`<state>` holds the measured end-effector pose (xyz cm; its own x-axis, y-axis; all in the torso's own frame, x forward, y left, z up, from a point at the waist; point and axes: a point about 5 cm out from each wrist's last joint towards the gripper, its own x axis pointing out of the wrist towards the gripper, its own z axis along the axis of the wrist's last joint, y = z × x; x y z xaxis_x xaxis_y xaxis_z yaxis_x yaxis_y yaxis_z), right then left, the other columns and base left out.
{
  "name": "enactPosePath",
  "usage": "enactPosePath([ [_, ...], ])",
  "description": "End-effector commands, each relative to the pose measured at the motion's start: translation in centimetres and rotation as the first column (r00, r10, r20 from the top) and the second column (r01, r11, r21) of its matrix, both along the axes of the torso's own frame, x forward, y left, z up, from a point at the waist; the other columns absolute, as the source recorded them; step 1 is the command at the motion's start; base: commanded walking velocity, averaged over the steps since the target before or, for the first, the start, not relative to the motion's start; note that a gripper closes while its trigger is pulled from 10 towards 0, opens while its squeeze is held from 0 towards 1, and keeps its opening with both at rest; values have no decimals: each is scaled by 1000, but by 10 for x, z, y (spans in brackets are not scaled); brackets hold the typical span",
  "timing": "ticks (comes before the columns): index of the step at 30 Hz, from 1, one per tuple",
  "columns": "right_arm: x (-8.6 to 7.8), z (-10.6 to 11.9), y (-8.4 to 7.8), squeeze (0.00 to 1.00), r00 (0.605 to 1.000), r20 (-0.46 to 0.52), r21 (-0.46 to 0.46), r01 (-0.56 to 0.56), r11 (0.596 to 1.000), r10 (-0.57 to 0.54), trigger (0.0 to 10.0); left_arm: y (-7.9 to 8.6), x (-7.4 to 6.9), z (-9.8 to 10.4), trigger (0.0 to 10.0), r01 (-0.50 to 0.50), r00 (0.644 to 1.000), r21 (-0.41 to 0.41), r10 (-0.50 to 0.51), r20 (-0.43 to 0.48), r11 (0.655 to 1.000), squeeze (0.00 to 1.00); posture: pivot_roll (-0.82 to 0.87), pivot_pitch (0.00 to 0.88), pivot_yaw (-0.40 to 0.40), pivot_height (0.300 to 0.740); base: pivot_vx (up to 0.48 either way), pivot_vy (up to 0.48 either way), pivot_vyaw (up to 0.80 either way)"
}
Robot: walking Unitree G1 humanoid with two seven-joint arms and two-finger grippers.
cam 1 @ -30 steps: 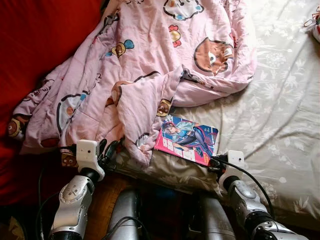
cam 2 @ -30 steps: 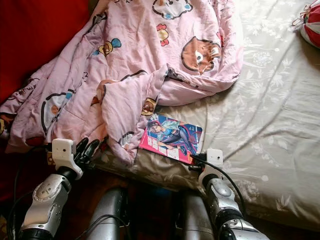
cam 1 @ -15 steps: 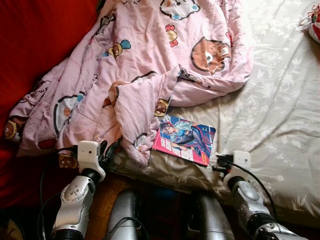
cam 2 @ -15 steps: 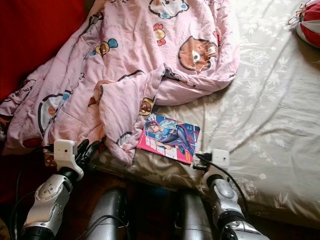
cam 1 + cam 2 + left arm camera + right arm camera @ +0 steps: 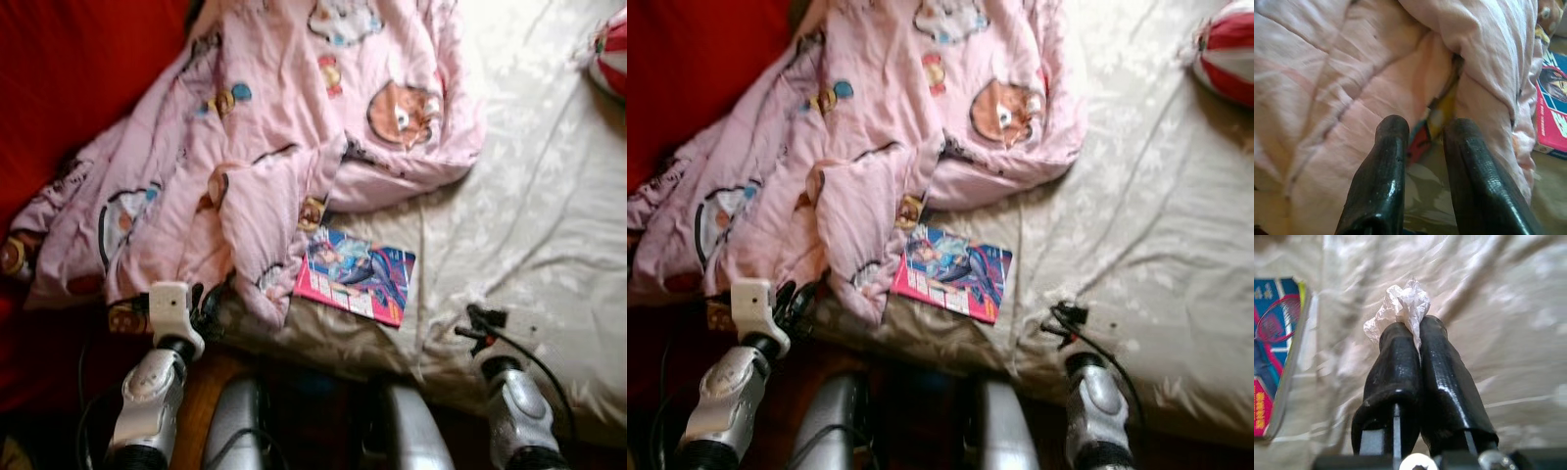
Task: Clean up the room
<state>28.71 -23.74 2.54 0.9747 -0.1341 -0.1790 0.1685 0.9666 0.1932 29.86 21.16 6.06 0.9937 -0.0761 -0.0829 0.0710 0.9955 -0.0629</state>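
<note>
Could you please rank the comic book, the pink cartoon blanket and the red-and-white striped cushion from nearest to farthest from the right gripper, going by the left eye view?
From the right gripper, which pinches a crumpled tissue:
1. Comic book, just to its left near the bed's edge.
2. Pink cartoon blanket, farther left and up the bed.
3. Red-and-white striped cushion, at the far right corner.

Bed [image 5: 549, 225] with pale flower-patterned sheet. Pink cartoon-print blanket [image 5: 294, 127] crumpled over left and far part, hanging off near edge. Comic book [image 5: 355, 275] flat near front edge, one corner tucked under blanket. Red-and-white striped thing [image 5: 1229, 59] at far right.
</note>
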Motion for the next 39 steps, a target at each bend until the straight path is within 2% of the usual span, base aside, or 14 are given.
enactPosePath([
  [1, -9, -7, -4, 0, 1000, -22, -11, 3, 1000, -3, 10000, 4, -7, -12, 10000, -13, 999, 9, 14, -42, 1000, 0, 11, 198, -59, 643, 0, 0, 0],
  [4, -7, -7, -4, 0, 999, -32, -26, -10, 1000, 9, 10000, 7, -6, -12, 10000, -25, 999, 10, 26, -41, 1000, 0, -3, 161, -55, 643, 0, 0, 0],
  [6, -6, -7, 3, 0, 998, -40, -39, -59, 998, 57, 10000, 9, -5, -12, 10000, -40, 999, 1, 40, -35, 999, 0, -5, 130, -46, 643, 0, 0, 0],
  [9, -6, -8, 6, 0, 997, -41, -41, -70, 997, 68, 10000, 11, -4, -14, 10000, -51, 998, -7, 50, -36, 999, 0, -13, 110, -39, 643, 0, 0, 0],
  [13, -12, -17, 14, 0, 993, -71, -29, -97, 995, 95, 10000, 16, -8, -22, 10000, -82, 994, -19, 80, -69, 996, 0, -11, 84, -36, 643, 0, 0, 0],
  [15, -17, -24, 19, 0, 988, -105, -34, -114, 993, 109, 10000, 20, -12, -27, 10000, -95, 991, -10, 94, -93, 995, 0, 4, 60, -40, 657, 0, 0, 0],
  [19, -24, -33, 16, 0, 985, -157, -16, -73, 997, 70, 10000, 27, -18, -36, 10000, -128, 983, -17, 124, -138, 992, 0, 9, 47, -39, 677, 0, 0, 0],
  [21, -31, -41, 15, 0, 978, -204, -4, -48, 999, 47, 10000, 33, -29, -50, 10000, -161, 967, -1, 157, -202, 987, 0, 16, 33, -38, 692, 0, 0, 0],
  [23, -34, -44, 14, 0, 974, -223, -3, -42, 999, 40, 10000, 34, -32, -54, 10000, -169, 961, -1, 164, -220, 986, 0, 18, 29, -36, 697, 0, 0, 0],
  [25, -44, -55, 13, 0, 955, -294, 0, -36, 999, 34, 10000, 36, -40, -63, 10000, -179, 946, 10, 175, -271, 984, 0, 25, 16, -37, 712, 0, 0, 0],
  [28, -52, -62, 13, 0, 939, -341, 2, -32, 999, 31, 10000, 36, -44, -69, 10000, -186, 933, 18, 183, -309, 982, 0, 26, 2, -35, 722, 0, 0, 0],
  [31, -72, -78, 11, 0, 891, -455, -7, -18, 1000, 13, 10000, 30, -54, -85, 10000, -180, 895, 33, 177, -409, 983, 0, 19, 0, -23, 740, 0, 0, 0],
  [35, -78, -83, 10, 0, 873, -487, -3, -3, 1000, 1, 10000, 27, -57, -90, 10000, -170, 881, 46, 173, -441, 984, 0, 18, 0, -17, 740, 0, 0, 0],
  [39, -90, -92, 12, 0, 822, -569, 9, -25, 1000, 26, 10000, 19, -68, -103, 10000, -123, 836, 72, 143, -530, 990, 0, 15, 0, -14, 740, 0, 0, 0],
])
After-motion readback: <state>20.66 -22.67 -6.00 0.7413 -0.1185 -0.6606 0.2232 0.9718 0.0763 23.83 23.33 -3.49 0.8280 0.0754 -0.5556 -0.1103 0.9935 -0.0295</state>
